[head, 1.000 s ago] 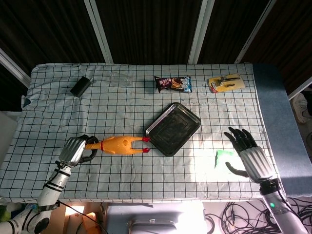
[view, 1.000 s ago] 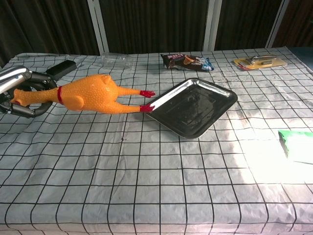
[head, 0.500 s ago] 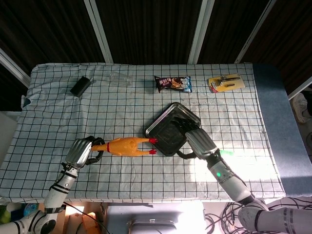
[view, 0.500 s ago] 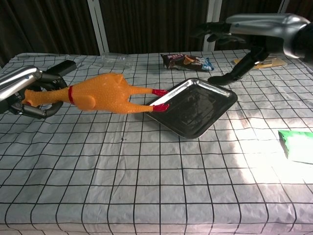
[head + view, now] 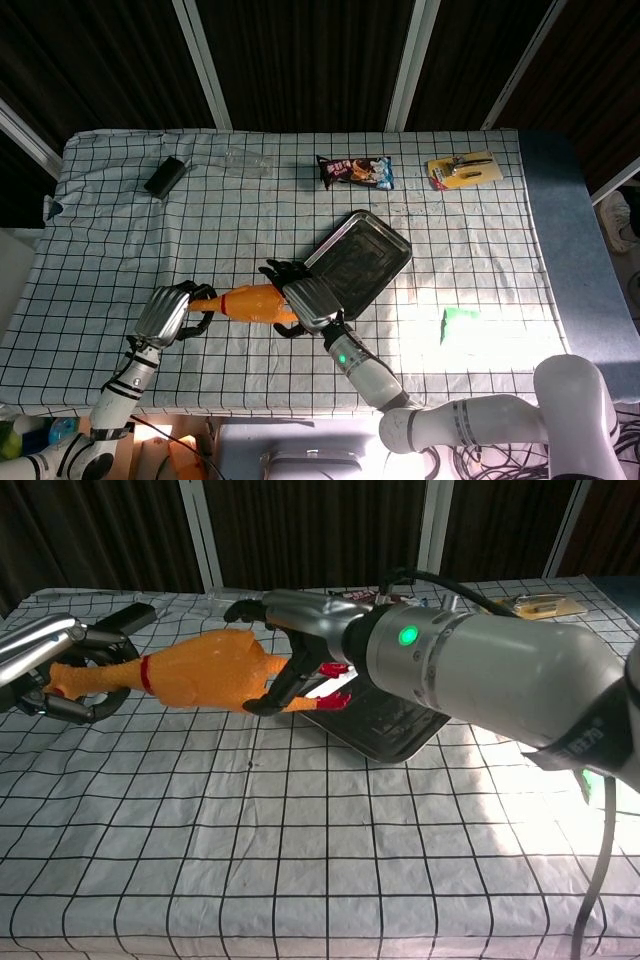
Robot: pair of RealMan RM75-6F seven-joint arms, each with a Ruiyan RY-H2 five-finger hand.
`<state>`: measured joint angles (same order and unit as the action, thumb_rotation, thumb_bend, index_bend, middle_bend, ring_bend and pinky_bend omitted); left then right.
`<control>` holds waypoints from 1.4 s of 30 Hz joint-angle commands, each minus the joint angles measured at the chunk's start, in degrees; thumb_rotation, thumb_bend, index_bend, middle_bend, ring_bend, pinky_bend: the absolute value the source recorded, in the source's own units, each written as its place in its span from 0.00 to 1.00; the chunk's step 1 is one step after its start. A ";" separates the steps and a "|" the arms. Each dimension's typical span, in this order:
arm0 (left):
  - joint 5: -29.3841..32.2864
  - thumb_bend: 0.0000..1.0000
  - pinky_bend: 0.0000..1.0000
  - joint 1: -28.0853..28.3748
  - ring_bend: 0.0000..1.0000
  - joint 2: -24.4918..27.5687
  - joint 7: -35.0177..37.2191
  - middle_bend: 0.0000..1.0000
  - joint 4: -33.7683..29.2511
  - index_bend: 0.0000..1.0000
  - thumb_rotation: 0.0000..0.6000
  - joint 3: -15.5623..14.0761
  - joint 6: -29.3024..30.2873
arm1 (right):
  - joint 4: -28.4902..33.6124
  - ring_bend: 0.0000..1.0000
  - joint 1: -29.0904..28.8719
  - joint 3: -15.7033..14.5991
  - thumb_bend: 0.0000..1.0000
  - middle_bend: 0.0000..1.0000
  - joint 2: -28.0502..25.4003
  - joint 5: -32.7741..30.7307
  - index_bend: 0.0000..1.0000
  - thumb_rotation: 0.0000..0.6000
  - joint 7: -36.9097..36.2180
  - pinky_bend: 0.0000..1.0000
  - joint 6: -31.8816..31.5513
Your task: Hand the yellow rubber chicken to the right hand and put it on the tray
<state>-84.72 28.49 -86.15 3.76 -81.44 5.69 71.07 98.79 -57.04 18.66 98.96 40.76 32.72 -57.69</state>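
Note:
The yellow rubber chicken (image 5: 248, 301) (image 5: 205, 670) hangs level above the table, head to the left, red feet (image 5: 335, 702) at the near corner of the tray. My left hand (image 5: 166, 314) (image 5: 48, 668) grips its head and neck. My right hand (image 5: 298, 297) (image 5: 290, 645) is at the chicken's rear end, fingers spread above the body and thumb beneath the legs, not closed on it. The dark metal tray (image 5: 368, 252) (image 5: 392, 736) lies just right of the chicken, largely hidden in the chest view by my right forearm.
Along the far edge lie a black device (image 5: 165, 177), a clear plastic bottle (image 5: 245, 158), a snack packet (image 5: 356, 172) and a yellow carded tool pack (image 5: 461, 170). A green packet (image 5: 458, 322) lies at the right in a bright patch of sunlight.
My right arm has swung left from over the tray to the chicken's rear, and its fingers now bracket the body. The left hand has held the chicken nearly still.

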 commanded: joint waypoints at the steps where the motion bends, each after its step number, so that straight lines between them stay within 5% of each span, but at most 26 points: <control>1: -0.16 0.86 0.74 0.06 0.47 -0.16 -0.14 0.72 0.03 0.60 1.00 -0.10 -0.05 | -2.81 0.00 -1.01 0.47 0.22 0.00 2.75 1.19 0.01 1.00 -1.08 0.00 -1.41; 3: -0.27 0.86 0.74 0.13 0.47 -0.30 -0.33 0.72 0.08 0.61 1.00 -0.08 -0.02 | -4.22 0.00 -1.06 0.64 0.22 0.04 4.27 2.87 0.06 1.00 -2.47 0.03 -2.25; 5: -0.25 0.86 0.74 0.17 0.47 -0.37 -0.24 0.72 0.08 0.61 1.00 -0.03 -0.05 | -5.46 0.08 -0.93 0.56 0.22 0.16 5.68 5.01 0.23 1.00 -3.51 0.15 -3.66; 7: -0.25 0.86 0.74 0.21 0.47 -0.39 -0.13 0.72 0.15 0.61 1.00 -0.04 -0.16 | -6.41 0.32 -0.82 0.21 0.23 0.37 6.83 6.27 0.53 1.00 -3.38 0.42 -5.16; 12: -0.36 0.86 0.74 0.23 0.47 -0.46 -0.12 0.72 0.20 0.61 1.00 -0.26 -0.39 | -8.01 0.74 -0.56 -0.64 0.40 0.73 8.84 8.75 0.94 1.00 -2.08 0.85 -8.18; 16: -0.49 0.87 0.74 0.13 0.47 -0.28 -0.25 0.72 -0.04 0.60 1.00 -0.25 -0.10 | -9.38 0.87 -0.26 -1.88 0.50 0.85 9.41 12.22 1.00 1.00 -1.13 0.96 -9.62; 21: -0.39 0.87 0.74 0.13 0.47 -0.19 -0.15 0.72 -0.03 0.60 1.00 -0.25 -0.25 | -9.39 0.88 0.53 -1.83 0.51 0.86 9.03 12.29 1.00 1.00 -0.43 0.97 -9.72; 23: -0.37 0.87 0.74 0.17 0.47 -0.20 -0.17 0.72 0.01 0.61 1.00 -0.28 -0.39 | -7.86 0.78 1.08 -2.01 0.47 0.82 8.09 10.70 0.92 1.00 -0.87 0.86 -7.89; 24: -0.35 0.87 0.74 0.19 0.47 -0.22 -0.21 0.72 0.03 0.61 1.00 -0.27 -0.42 | -6.89 0.64 1.22 -2.13 0.43 0.72 7.13 9.83 0.76 1.00 -1.12 0.71 -6.43; 27: -0.26 0.87 0.74 0.22 0.47 -0.25 -0.34 0.72 0.07 0.61 1.00 -0.23 -0.52 | -4.58 0.13 1.12 -2.03 0.29 0.20 3.94 7.51 0.11 1.00 -1.62 0.17 -2.13; 28: -0.22 0.87 0.74 0.23 0.47 -0.24 -0.36 0.72 0.08 0.61 1.00 -0.22 -0.56 | -4.07 0.06 1.03 -1.84 0.26 0.11 3.14 7.10 0.04 1.00 -1.89 0.10 -1.19; 30: -0.13 0.87 0.74 0.24 0.47 -0.21 -0.50 0.72 0.15 0.61 1.00 -0.26 -0.71 | -3.14 0.00 1.06 -1.30 0.21 0.00 1.91 6.82 0.00 1.00 -2.81 0.00 -0.28; 42: -0.10 0.87 0.74 0.33 0.47 -0.13 -0.90 0.72 -0.17 0.60 1.00 -0.37 -1.06 | -2.76 0.00 1.01 -1.78 0.17 0.00 0.92 8.21 0.00 1.00 -4.43 0.00 -0.21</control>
<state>-84.81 28.82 -86.28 2.87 -81.61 5.32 70.02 96.35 -55.90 16.96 99.61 49.05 28.37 -57.92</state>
